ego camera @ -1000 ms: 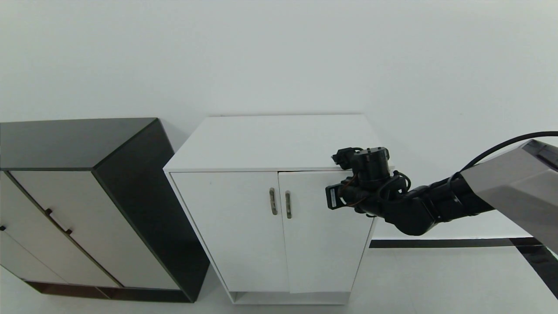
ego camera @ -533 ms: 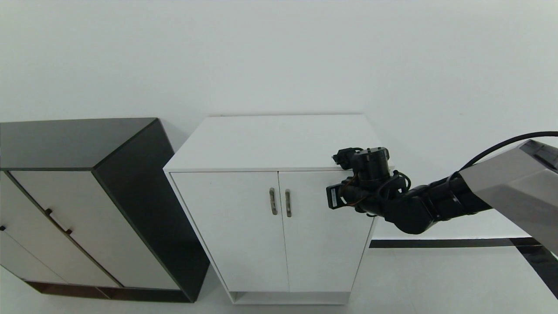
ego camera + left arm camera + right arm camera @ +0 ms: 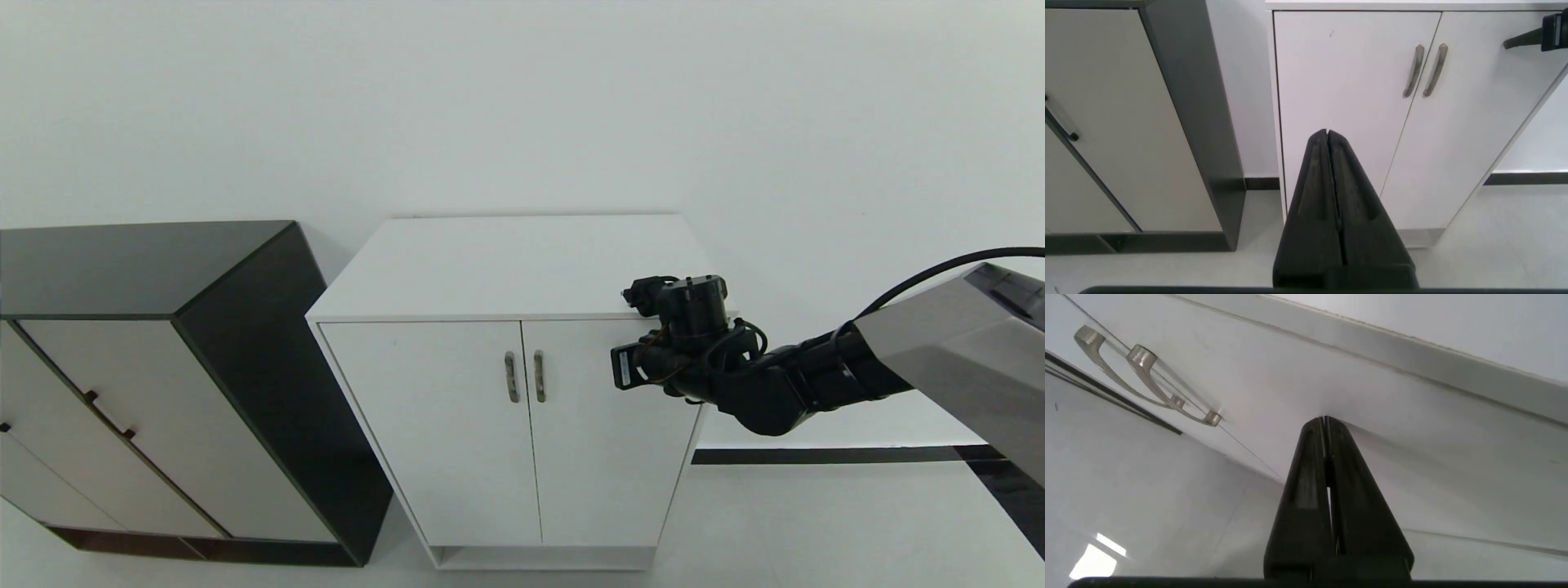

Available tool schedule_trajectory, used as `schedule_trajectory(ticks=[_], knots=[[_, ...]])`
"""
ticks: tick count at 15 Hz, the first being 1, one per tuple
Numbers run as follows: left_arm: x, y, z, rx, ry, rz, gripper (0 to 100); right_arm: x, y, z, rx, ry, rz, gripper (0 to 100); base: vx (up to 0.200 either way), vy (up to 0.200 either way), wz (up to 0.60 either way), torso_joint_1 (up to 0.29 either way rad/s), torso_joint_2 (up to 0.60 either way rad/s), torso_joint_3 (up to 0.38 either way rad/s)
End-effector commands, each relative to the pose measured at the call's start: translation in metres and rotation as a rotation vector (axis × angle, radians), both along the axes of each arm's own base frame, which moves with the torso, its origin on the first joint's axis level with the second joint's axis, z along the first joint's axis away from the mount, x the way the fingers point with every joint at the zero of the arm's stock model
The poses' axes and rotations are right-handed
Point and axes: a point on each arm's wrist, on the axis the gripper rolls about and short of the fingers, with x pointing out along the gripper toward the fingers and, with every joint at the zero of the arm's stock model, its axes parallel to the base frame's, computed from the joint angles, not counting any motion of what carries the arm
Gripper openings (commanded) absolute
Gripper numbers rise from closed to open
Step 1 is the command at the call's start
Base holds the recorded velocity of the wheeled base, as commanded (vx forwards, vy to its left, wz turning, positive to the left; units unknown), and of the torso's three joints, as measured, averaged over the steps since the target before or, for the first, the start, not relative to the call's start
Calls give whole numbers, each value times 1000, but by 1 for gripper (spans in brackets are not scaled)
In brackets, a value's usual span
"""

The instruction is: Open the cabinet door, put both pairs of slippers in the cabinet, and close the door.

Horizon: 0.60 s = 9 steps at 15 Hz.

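Against cabinet door (image 3: 604,457), right fingers (image 3: 1306,482) together

Two cabinets (image 3: 506,269) (image 3: 245,327), two pincers (image 3: 1328,139) (image 3: 1326,429)

Your white cabinet (image 3: 506,261) stands upright. Its left door (image 3: 433,433) and right door (image 3: 608,457) are both shut flush, metal handles (image 3: 511,376) side by side at the centre

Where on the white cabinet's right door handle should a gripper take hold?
Grip the right door handle mid-bar, coming from the front, one finger each side. It is an upright bar standing off the closed door, fixed at its ends.
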Motion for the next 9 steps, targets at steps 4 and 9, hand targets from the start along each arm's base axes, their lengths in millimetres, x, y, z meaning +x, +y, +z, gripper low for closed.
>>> schedule_trajectory(ticks=[4,9], knots=[[0,0,0,1,0,1,0,3,-2,-1,0,-1,-8,0,0,0,0,0,0,0],[0,0,0,1,0,1,0,-18,-9,12,-1,0,4,0,0,0,0,0,0,0]])
